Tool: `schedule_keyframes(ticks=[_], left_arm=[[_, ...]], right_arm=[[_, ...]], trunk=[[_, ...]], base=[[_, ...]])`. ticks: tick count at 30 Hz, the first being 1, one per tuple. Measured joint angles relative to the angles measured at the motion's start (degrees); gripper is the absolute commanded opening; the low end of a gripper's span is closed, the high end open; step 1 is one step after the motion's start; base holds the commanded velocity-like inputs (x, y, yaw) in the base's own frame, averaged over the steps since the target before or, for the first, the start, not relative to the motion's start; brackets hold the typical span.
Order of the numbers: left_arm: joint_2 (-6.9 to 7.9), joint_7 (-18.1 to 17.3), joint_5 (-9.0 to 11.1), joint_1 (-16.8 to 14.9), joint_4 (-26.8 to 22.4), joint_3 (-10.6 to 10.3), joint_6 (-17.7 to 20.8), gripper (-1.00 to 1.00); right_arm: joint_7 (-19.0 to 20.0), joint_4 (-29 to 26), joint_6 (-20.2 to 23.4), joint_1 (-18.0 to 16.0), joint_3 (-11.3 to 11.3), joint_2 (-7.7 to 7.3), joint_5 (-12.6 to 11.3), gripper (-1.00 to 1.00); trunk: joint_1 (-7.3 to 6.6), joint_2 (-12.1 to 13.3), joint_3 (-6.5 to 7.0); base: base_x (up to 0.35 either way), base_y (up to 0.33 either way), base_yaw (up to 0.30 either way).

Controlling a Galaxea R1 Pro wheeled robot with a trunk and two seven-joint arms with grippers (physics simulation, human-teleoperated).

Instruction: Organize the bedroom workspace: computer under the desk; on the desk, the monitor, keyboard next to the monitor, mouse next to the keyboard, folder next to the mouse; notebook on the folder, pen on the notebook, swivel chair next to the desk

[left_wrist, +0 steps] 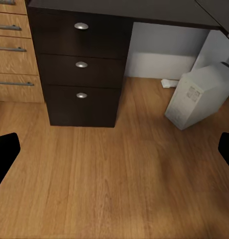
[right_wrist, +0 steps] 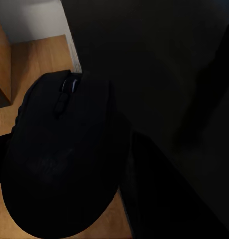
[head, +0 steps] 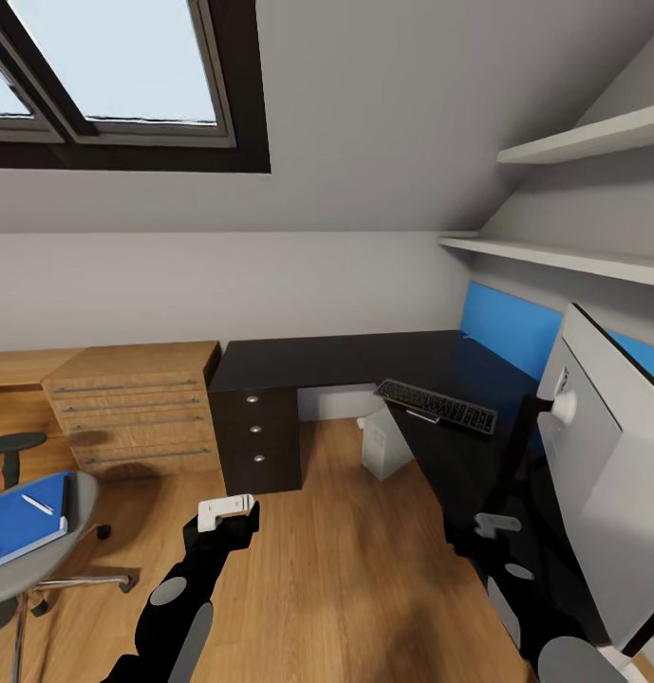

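Up front, from my head camera, the long black L-shaped surface runs along the far wall and down my right side, with the keyboard lying on it at an angle, just beyond the monitor, which stands on the same surface close at my right with its pale back toward me. The white computer sits on the wooden floor under the surface, beside the black drawers with round silver knobs. To my left stands a light wooden cabinet, and nearer still the swivel chair carries the blue folder with the white pen lying on top. My left claw hangs over bare floor; my right claw is low by the edge of the surface. Through my left wrist camera, the two dark fingertips sit far apart at the frame's sides with nothing between them, and beyond them are the drawers and the tilted computer. Through my right wrist camera, the black mouse sits right up against the lens between my fingers, above the floor beside the dark surface; I appear to have it gripped, though the fingers themselves are too dark to make out.
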Motion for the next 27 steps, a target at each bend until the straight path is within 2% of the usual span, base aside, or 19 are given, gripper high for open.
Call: schedule_keyframes(ticks=[2, 7, 11, 12, 14, 19, 20, 21, 24, 27], left_arm=[[0.0, 0.0, 0.0, 0.0, 0.0, 0.0, 0.0, 1.0], [0.0, 0.0, -0.1, 0.0, 0.0, 0.0, 0.0, 1.0], [0.0, 0.1, -0.1, 0.0, 0.0, -0.1, 0.0, 1.0], [0.0, 0.1, -0.1, 0.0, 0.1, -0.1, 0.0, 1.0], [0.0, 0.1, -0.2, 0.0, 0.4, -0.1, 0.0, 1.0], [0.0, 0.1, -0.3, 0.0, 0.6, -0.1, 0.0, 1.0], [0.08, 0.1, -0.3, 0.0, 0.5, -0.1, 0.0, 1.0], [0.1, 0.1, -0.3, 0.0, 0.5, 0.0, 0.0, 1.0], [0.15, 0.1, -0.3, 0.0, 0.4, 0.0, 0.0, 1.0], [0.17, 0.1, -0.3, 0.0, 0.3, 0.0, 0.0, 1.0]], right_arm=[[0.0, -0.1, 0.2, 0.0, 0.0, 0.64, 0.1, -1.0], [-0.1, -0.9, 0.5, 0.0, 0.4, 3.99, 0.6, -1.0], [-0.1, -4.0, 0.8, 0.2, 0.7, 6.27, 0.7, -1.0], [-0.1, -7.4, 3.2, 0.8, 0.9, 7.43, 0.7, -1.0], [-0.1, -11.1, 6.9, 2.3, 0.9, 8.85, 0.7, -1.0], [-0.2, -15.7, 10.8, 4.2, 1.6, 10.92, 0.6, -1.0], [-1.2, -16.6, 13.2, 4.6, 4.9, 11.7, 0.5, -1.0], [-1.6, -16.8, 13.8, 4.6, 6.0, 11.96, 0.5, -1.0], [-5.5, -17.9, 18.1, 4.4, 11.5, 13.92, 0.3, -1.0], [-8.5, -18.4, 22.0, 2.7, 13.2, 14.31, -0.1, -1.0]], trunk=[[-0.44, 0.8, 0.36], [-1.54, 2.8, 1.26], [-1.55, 2.8, 1.27], [-1.55, 2.8, 1.27], [-1.55, 2.8, 1.27], [-1.55, 2.8, 1.27], [-1.55, 2.8, 1.27], [-1.55, 2.8, 1.27], [-1.55, 2.8, 1.27], [-1.55, 2.8, 1.27]], base=[[0.0, 0.0, 0.0], [0.0, 0.0, 0.0], [0.0, 0.0, 0.0], [0.0, 0.0, 0.0], [0.0, 0.0, 0.0], [0.0, 0.0, 0.0], [0.0, 0.0, 0.0], [0.0, 0.0, 0.0], [0.0, 0.0, 0.0], [0.0, 0.0, 0.0]])
